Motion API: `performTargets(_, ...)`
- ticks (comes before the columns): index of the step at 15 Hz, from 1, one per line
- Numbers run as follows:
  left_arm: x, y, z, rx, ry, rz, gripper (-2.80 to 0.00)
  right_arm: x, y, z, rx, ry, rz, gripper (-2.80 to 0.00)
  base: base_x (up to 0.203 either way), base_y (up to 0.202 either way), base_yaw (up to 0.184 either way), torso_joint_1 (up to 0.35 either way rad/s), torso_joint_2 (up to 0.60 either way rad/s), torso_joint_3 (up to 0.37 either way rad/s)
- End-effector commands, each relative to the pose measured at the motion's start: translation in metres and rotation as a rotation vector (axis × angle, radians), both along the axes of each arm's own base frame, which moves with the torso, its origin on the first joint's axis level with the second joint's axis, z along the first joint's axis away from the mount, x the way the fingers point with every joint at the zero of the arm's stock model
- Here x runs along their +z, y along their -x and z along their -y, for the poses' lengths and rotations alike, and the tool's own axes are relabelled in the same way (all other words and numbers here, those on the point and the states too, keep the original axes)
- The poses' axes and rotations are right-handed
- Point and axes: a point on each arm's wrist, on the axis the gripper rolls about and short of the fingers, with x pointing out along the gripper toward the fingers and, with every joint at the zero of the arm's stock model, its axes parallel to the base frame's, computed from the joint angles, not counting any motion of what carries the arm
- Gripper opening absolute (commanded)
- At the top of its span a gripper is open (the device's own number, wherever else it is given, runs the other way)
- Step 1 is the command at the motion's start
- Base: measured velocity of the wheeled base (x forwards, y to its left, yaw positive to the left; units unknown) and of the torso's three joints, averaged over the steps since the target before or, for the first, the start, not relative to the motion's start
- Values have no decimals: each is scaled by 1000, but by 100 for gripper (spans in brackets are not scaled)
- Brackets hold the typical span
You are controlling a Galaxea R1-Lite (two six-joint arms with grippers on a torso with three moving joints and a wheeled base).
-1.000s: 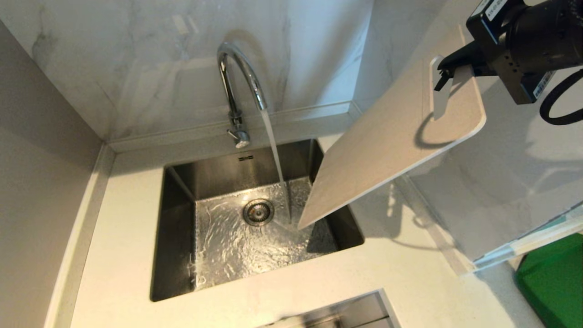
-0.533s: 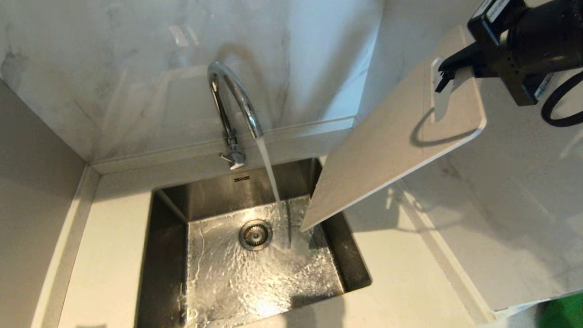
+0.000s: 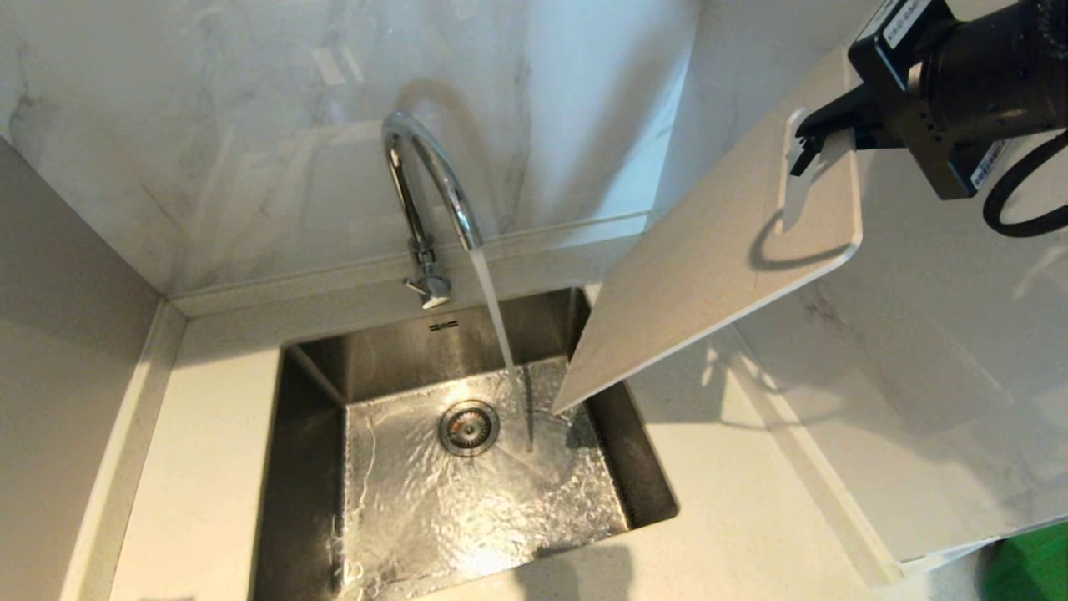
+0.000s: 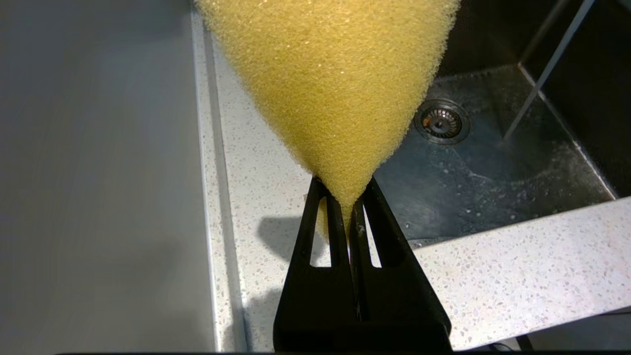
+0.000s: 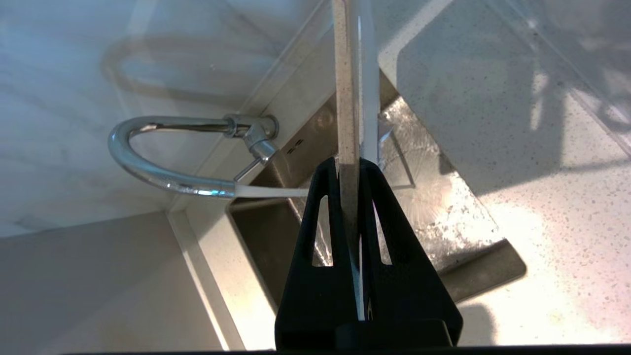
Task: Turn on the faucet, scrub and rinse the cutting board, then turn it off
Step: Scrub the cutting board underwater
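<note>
The chrome faucet (image 3: 434,179) arches over the steel sink (image 3: 313,417), and water runs from its spout to the sink floor. My right gripper (image 3: 805,143) is shut on the slot-handle end of the cream cutting board (image 3: 709,259) and holds it tilted in the air. The board's low corner hangs over the sink's right side, just right of the stream. The right wrist view has the board's edge (image 5: 347,88) pinched in the right gripper (image 5: 351,165), with the faucet (image 5: 148,172) beyond. My left gripper (image 4: 347,197) is shut on a yellow sponge (image 4: 335,74) above the counter beside the sink (image 4: 493,162).
Marble walls close in behind the sink and on the right. A speckled white counter (image 3: 751,501) surrounds the basin. The drain (image 3: 469,427) sits mid-floor under rippling water. Something green (image 3: 1035,568) lies at the lower right corner.
The whole head view shifted as the camera moved, so the sink sits lower in the picture. The board stays in the right gripper at nearly the same tilt. Water keeps running.
</note>
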Motion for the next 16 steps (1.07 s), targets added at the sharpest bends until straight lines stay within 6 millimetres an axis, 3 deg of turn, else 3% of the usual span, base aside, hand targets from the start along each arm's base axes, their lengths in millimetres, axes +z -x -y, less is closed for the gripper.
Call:
performTargets(1, -1, 0, 0, 0, 1, 1, -280, -1, 0, 0, 2, -3, -7, -280, 0, 0, 0, 0, 0, 0)
performTargets(10, -1, 0, 0, 2, 2, 3, -280, -6, -10, -5, 41, -11, -29, -280, 0, 0, 0, 0, 0, 0)
performTargets(13, -1, 0, 0, 1, 2, 2, -280, -11, -23, -11, 95, -104, -64, -280, 0, 0, 0, 0, 0, 0)
performTargets(16, -1, 0, 0, 2, 2, 2, -280, -26, -54, -21, 106, -141, -97, -280, 0, 0, 0, 0, 0, 0)
